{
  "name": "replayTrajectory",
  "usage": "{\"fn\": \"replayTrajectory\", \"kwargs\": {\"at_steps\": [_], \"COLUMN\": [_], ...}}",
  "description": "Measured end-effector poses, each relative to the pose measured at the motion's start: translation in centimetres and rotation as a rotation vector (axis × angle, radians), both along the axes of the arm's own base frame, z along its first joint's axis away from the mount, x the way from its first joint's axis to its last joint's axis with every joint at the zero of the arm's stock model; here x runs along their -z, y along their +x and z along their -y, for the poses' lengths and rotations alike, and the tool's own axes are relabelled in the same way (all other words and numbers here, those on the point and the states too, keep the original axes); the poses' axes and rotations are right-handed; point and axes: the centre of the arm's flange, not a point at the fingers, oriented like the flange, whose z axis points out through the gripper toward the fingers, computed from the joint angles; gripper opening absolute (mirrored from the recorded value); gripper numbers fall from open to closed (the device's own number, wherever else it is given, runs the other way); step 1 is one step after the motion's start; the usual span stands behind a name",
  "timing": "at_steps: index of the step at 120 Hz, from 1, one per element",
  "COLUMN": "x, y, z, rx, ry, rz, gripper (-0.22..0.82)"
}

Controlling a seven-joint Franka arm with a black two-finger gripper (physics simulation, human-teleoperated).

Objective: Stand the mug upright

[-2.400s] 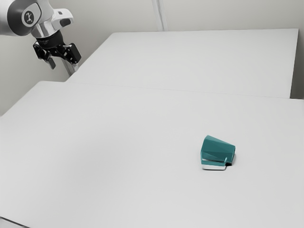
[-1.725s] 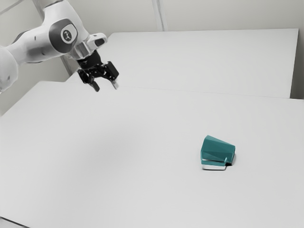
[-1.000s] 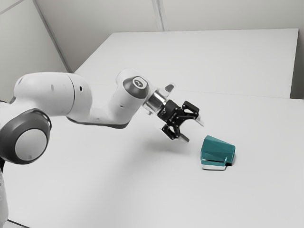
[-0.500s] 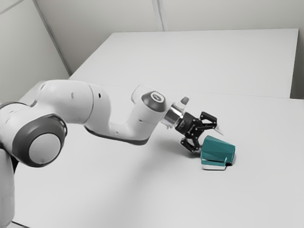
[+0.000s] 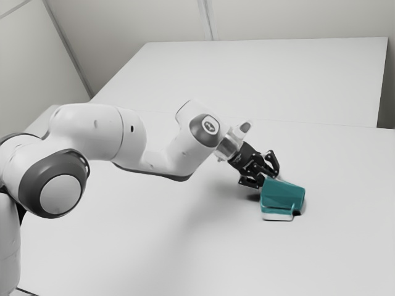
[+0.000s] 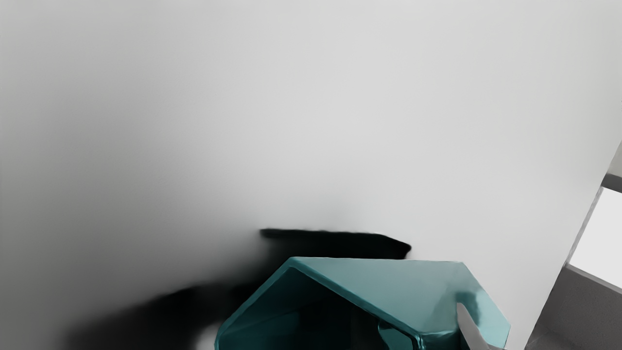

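Currently: mug (image 5: 282, 194), on side; gripper (image 5: 267, 179) at its ten o'clock, exterior view, spread or closed: cannot tell. Advised: secure hold, slow tilt, base down.

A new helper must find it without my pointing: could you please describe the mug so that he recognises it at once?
On the near white table, follow the pale robot arm to its black hand. Right at the hand lies the mug, on its side, flat-faceted, mouth toward the hand. Its teal colour sets it apart from arm, hand and table.
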Motion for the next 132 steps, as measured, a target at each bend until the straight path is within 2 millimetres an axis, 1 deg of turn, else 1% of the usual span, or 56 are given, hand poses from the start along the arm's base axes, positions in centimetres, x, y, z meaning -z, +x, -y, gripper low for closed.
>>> {"fn": "replayTrajectory", "kwargs": {"at_steps": [15,24,36,59,63,73,88,102,112,119,132], "x": [-2.8,-3.8,-4.6,-4.9,-5.6,-8.4,-11.3,-13.7,-14.7,-15.2,-15.4], "y": [1.3,1.8,2.2,2.1,2.1,1.8,1.3,0.3,-0.6,-1.0,-2.8], "z": [0.1,0.1,0.3,0.7,0.8,0.8,0.1,-1.0,-2.1,-3.8,-7.6], "rx": [0.034,0.047,0.054,0.061,0.074,0.108,0.159,0.216,0.253,0.263,0.258], "ry": [0.044,0.062,0.074,0.1,0.118,0.178,0.289,0.429,0.528,0.597,0.689], "rz": [0.076,0.104,0.123,0.123,0.138,0.192,0.259,0.327,0.363,0.376,0.362], "gripper": [-0.11,-0.13,-0.16,-0.17,-0.17,-0.18,-0.18,-0.18,-0.18,-0.18,-0.18]}}
